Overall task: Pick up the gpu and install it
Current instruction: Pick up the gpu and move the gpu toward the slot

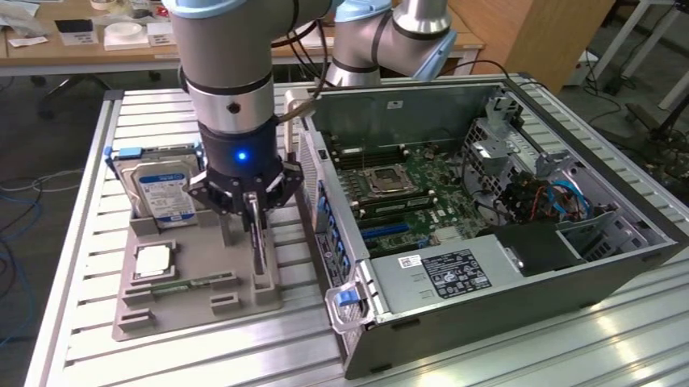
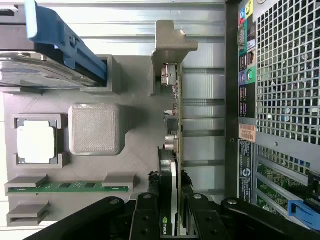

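- A robot arm's fingers (image 2: 145,215) clamp a graphics card (image 2: 173,130) from both sides.
- The card stands on edge between them, its lower end lifted clear of a gray holder tray (image 1: 173,310) on the slatted surface (image 1: 538,355).
- An open computer case (image 1: 603,266) sits just beside the fingers, with a hard drive (image 1: 161,189) on their other side.

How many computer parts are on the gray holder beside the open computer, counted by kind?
Hard drive: 1
Processor chip: 1
Memory stick: 1
Graphics card: 0
Total: 3
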### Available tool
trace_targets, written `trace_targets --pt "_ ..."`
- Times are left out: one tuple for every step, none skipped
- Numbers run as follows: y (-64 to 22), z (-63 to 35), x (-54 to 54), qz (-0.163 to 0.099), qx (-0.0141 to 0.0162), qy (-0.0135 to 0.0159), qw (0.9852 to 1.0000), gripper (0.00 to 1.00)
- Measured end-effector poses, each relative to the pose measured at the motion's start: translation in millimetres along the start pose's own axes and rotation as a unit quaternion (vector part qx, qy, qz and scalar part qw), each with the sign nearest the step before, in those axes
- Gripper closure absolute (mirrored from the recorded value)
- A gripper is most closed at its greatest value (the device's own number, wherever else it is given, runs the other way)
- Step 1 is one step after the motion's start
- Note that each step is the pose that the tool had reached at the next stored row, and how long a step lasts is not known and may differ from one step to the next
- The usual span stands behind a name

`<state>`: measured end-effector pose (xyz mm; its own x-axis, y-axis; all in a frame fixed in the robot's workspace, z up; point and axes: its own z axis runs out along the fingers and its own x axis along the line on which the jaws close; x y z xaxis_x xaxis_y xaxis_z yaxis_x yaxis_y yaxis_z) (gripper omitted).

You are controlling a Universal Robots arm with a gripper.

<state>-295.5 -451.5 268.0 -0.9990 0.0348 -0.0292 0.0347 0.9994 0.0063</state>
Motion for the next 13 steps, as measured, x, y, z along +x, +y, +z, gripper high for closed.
trace_targets --pt "0.0 -2.8 -0.1 0.000 0.0000 0.0000 1.0000 0.73" --pt "0.0 -4.0 -0.1 0.000 0.0000 0.0000 1.0000 0.73" --pt "0.0 -5.3 -0.2 0.000 0.0000 0.0000 1.0000 0.73" --pt "0.0 -6.6 -0.2 0.000 0.0000 0.0000 1.0000 0.73" --pt "0.0 -7.9 -0.3 0.000 0.0000 0.0000 1.0000 0.73" --pt "0.0 -9.3 -0.3 0.000 0.0000 0.0000 1.0000 0.73" --pt "0.1 -10.8 -0.3 0.000 0.0000 0.0000 1.0000 0.73" --pt "0.1 -12.3 -0.4 0.000 0.0000 0.0000 1.0000 0.73" --pt "0.1 -13.9 -0.4 0.000 0.0000 0.0000 1.0000 0.73" --pt "0.1 -15.7 -0.5 0.000 0.0000 0.0000 1.0000 0.73" --pt "0.1 -17.3 -0.5 0.000 0.0000 0.0000 1.0000 0.73" --pt "0.1 -19.0 -0.6 0.000 0.0000 0.0000 1.0000 0.73" --pt "0.1 -20.6 -0.6 0.000 0.0000 0.0000 1.0000 0.73"
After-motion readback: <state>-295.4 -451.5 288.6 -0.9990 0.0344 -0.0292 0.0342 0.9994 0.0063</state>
